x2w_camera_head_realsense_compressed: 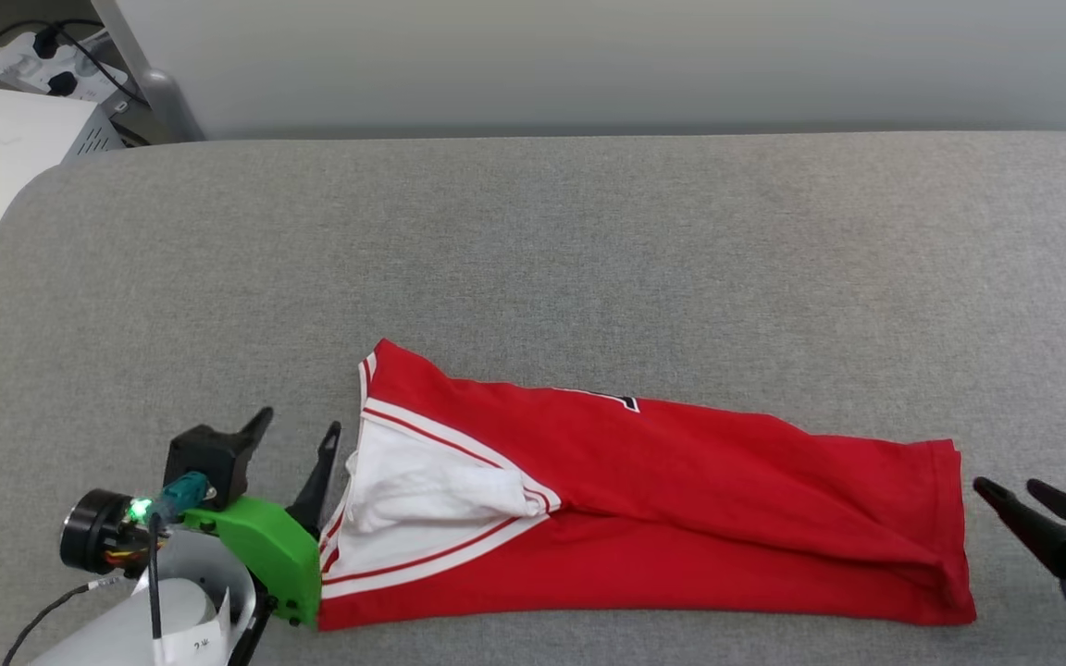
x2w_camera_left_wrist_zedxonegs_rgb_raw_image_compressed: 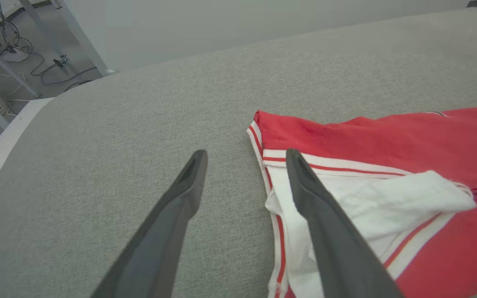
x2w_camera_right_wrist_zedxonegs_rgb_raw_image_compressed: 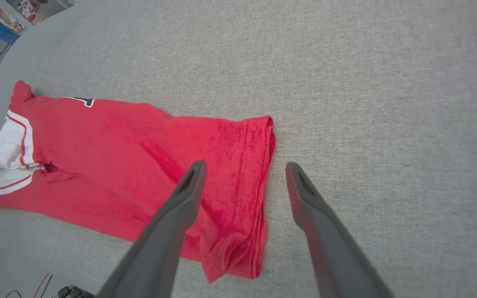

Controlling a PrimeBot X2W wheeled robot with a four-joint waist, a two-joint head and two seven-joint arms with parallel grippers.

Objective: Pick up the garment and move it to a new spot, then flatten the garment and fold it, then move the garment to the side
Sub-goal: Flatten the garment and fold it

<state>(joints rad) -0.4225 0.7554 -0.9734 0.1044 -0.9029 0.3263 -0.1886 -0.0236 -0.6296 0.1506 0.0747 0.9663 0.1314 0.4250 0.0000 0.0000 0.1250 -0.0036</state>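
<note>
Got the garment point(x2w_camera_head_realsense_compressed: 663, 499) lying as a long folded strip on the near middle of the grey fabric tabletop point(x2w_camera_head_realsense_compressed: 533, 259). Looks soft, light and floppy, so probably best grabbed at the 2 short ends, neck end on the left and hem on the right. Seeing the left gripper point(x2w_camera_head_realsense_compressed: 301, 421) and right gripper point(x2w_camera_head_realsense_compressed: 1005, 484) spread wide, holding nothing, just beside those ends. Backs onto a plain pale wall point(x2w_camera_head_realsense_compressed: 588, 65), with a power strip point(x2w_camera_head_realsense_compressed: 43, 60) far left.

Garment point(x2w_camera_head_realsense_compressed: 681, 518) print mostly hidden in fold, probably unreadable; right hand point(x2w_camera_head_realsense_compressed: 1005, 484) partly cut by edge.
</note>
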